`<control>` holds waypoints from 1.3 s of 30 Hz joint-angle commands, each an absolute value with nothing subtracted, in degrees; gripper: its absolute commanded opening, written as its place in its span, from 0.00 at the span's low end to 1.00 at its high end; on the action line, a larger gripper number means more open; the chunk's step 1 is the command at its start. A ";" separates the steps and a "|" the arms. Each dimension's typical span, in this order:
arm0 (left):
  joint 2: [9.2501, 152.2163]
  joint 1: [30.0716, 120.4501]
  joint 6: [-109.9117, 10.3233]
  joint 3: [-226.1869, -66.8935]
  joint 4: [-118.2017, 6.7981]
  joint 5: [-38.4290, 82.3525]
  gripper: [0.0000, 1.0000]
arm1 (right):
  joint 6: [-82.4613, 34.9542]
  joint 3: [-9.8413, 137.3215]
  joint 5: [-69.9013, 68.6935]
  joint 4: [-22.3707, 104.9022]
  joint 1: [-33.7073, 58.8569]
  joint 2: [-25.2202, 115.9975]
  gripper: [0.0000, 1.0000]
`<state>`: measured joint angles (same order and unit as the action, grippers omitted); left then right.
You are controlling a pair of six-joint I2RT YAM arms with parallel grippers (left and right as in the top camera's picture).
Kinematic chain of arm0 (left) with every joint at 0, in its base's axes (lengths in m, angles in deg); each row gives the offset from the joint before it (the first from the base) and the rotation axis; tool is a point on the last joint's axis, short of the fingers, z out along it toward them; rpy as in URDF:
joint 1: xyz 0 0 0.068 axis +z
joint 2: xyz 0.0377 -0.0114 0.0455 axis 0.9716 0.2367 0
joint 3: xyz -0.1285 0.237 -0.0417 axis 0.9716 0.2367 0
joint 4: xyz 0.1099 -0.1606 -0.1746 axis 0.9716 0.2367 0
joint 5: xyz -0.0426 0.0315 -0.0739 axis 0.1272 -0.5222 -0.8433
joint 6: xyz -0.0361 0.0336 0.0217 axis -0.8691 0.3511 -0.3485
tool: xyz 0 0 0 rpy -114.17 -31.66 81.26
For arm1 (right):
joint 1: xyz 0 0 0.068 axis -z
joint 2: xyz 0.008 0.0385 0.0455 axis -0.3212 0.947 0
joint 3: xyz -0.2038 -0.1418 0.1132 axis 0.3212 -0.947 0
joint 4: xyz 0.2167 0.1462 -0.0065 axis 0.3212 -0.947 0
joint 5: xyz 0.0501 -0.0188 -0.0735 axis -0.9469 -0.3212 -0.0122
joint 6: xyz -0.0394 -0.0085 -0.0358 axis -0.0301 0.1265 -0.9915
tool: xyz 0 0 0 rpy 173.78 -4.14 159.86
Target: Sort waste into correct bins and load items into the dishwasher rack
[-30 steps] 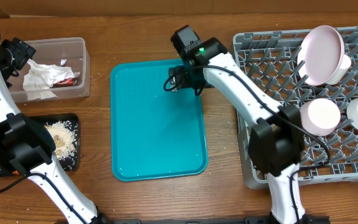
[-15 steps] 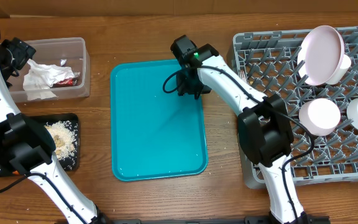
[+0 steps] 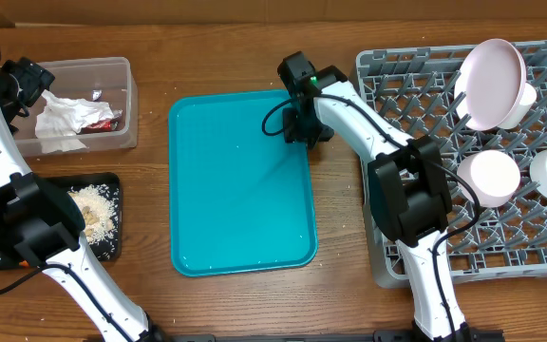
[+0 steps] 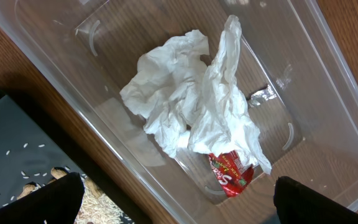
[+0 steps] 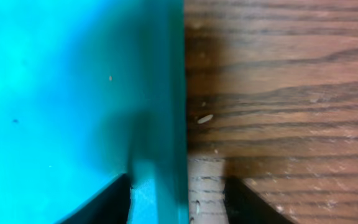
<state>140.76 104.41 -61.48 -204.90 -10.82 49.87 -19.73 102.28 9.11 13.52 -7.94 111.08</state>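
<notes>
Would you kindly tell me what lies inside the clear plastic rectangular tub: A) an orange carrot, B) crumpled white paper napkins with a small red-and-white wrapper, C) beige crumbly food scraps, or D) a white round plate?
B, since the left wrist view shows crumpled white paper napkins and a small red-and-white wrapper lying inside the clear plastic rectangular tub, while the beige crumbly food scraps sit on the shallow black rectangular tray.

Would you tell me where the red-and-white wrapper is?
In the overhead's upper left, the wrapper lies in the clear tub, touching the napkins.
</notes>
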 commanded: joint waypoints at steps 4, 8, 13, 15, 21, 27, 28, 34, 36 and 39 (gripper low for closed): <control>140.04 103.93 -61.80 -204.75 -10.86 50.64 1.00 | -20.26 99.36 9.00 14.61 -7.74 111.32 0.30; 140.04 103.93 -61.80 -204.75 -10.86 50.64 1.00 | -20.26 99.36 9.44 14.26 -6.89 111.32 0.25; 140.04 103.93 -61.83 -204.75 -10.86 50.64 1.00 | -20.26 99.38 11.65 13.65 -5.91 111.30 0.19; 140.04 103.93 -61.80 -204.75 -10.86 50.64 1.00 | -20.28 99.38 11.95 13.34 -5.38 111.30 0.16; 140.04 103.93 -61.80 -204.75 -10.86 50.64 1.00 | -20.61 99.38 11.91 13.39 -3.96 111.30 0.10; 140.04 103.93 -61.80 -204.75 -10.86 50.64 1.00 | -23.40 99.38 11.93 13.91 -3.68 111.30 0.10; 140.04 103.93 -61.80 -204.75 -10.86 50.64 1.00 | -23.58 99.38 11.93 14.06 -3.68 111.30 0.10; 140.04 103.93 -61.80 -204.75 -10.86 50.64 1.00 | -24.61 99.42 11.91 14.79 -3.68 111.30 0.11; 140.04 103.93 -61.80 -204.75 -10.86 50.64 1.00 | -24.61 99.42 11.91 14.85 -3.68 111.30 0.13; 140.04 103.93 -61.83 -204.75 -10.86 50.64 1.00 | -24.58 99.51 11.89 14.59 -3.63 111.30 0.20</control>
